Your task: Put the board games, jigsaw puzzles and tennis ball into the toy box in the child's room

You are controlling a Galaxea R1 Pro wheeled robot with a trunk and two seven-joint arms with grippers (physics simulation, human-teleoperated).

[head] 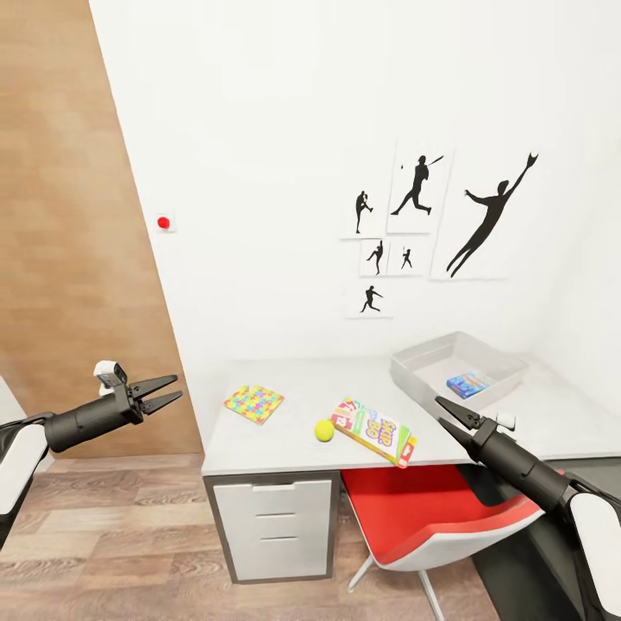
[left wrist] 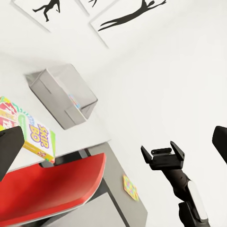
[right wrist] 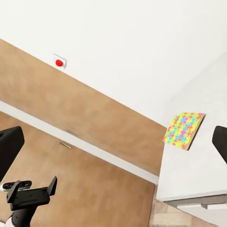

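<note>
The long pale surface (head: pixel 285 388) runs along the white wall, low enough for both arms to reach down onto it, and everything on it lies flat and loose, ready to be lifted. At its far right stands the toy box (head: pixel 412 369), a shallow grey bin with sloping walls; its open top makes dropping things in easy, and a blue board game (head: pixel 469 384) already lies inside. The red-and-white chair (head: pixel 431 517) is tucked under the surface, just below the front edge.

The Skip-Bo carton (head: pixel 377 431) lies at the front edge, one corner jutting a little over it, probably a handy spot for a grip. It sits just beside and ahead of the right gripper (head: pixel 452 417), whose fingers stand wide apart, holding nothing, above the front edge between carton and toy box.

The jigsaw puzzle (head: pixel 254 404) lies flat nearer the left end, well apart from the left gripper (head: pixel 171 390), which hovers off the surface's left end with fingers apart and empty.

The tennis ball (head: pixel 323 430) rests just left of the Skip-Bo carton, roughly midway between the two grippers.
</note>
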